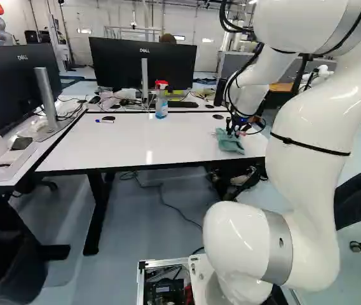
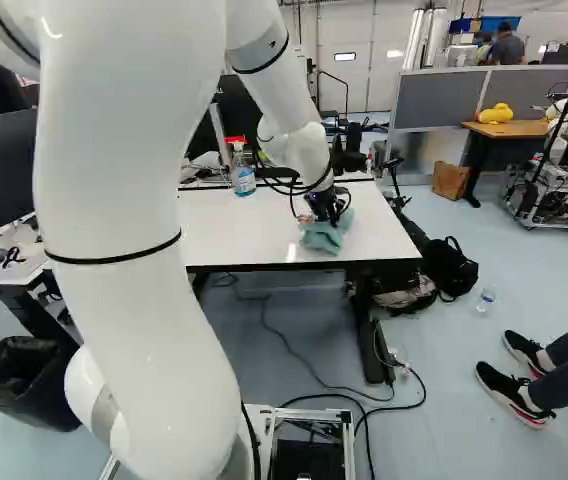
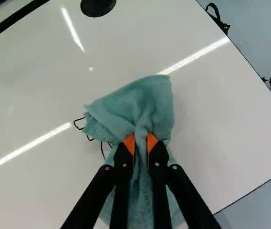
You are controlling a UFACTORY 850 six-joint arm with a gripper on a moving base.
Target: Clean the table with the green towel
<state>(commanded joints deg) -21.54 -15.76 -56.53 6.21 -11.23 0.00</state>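
Green towel (image 3: 147, 98), just one, pinched between two fingers (image 2: 327, 214), on one white table (image 1: 136, 145), one spray bottle (image 1: 161, 107), one marker (image 1: 106, 121)

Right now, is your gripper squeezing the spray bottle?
No, the gripper is pinching the towel, while the spray bottle stands apart on the table.

White tabletop (image 1: 168, 145) has the green towel (image 3: 147, 102) bunched at the pincer (image 1: 232, 131), a round black disc (image 3: 97, 6) ahead of it, spray bottle (image 1: 161, 107) and marker (image 1: 104, 121) well off left.

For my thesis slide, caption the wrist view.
Black gripper pinching a green towel beside black squiggles on a white tabletop.
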